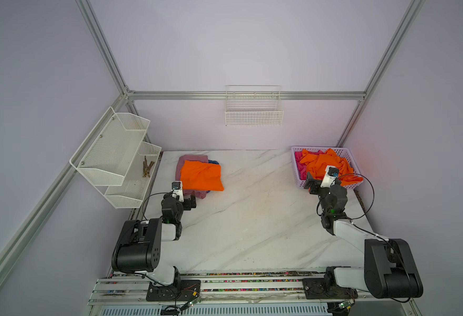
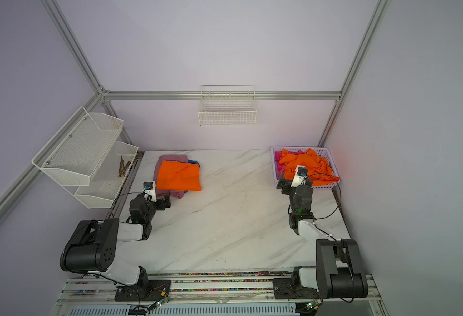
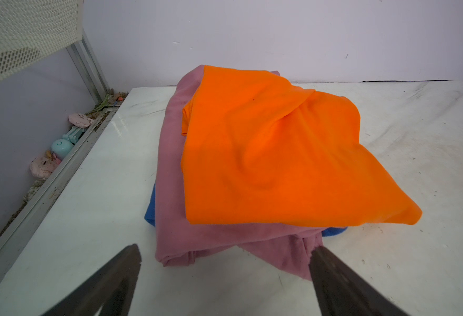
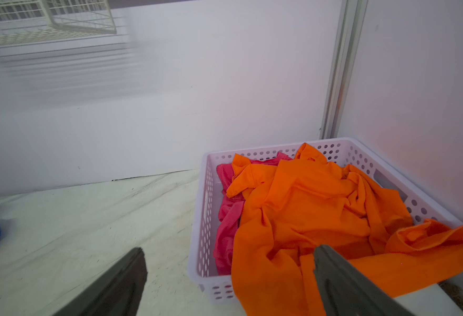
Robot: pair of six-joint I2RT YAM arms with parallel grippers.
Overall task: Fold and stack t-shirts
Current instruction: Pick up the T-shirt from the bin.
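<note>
- The white marble table [image 1: 252, 219] sits in a walled corner. The lilac basket [image 4: 203, 232] is tucked into the far corner on the right arm's side, close to both walls.
- A crumpled orange t-shirt [image 4: 307, 213] fills most of the basket and spills over its near rim. A hot pink t-shirt [image 4: 226, 235] lies under it along the basket's inner wall.
- The right gripper [image 4: 229, 251] hovers just before the basket's near rim, jaws wide and empty.
- Well apart from the basket, across the table, a folded orange t-shirt [image 3: 279, 153] tops a mauve-pink t-shirt [image 3: 170, 213] and a blue t-shirt [image 3: 149, 213]. The left gripper [image 3: 225, 247] waits just beside that stack, also spread wide and holding nothing.
- The step appears to be fetching the next shirt. Pinching the orange cloth that hangs over the rim, one layer only, and lifting straight up should leave the pink shirt behind.
- Behind and beside the basket the walls leave little room. The bare marble between the basket and the stack is the place to spread and fold.
</note>
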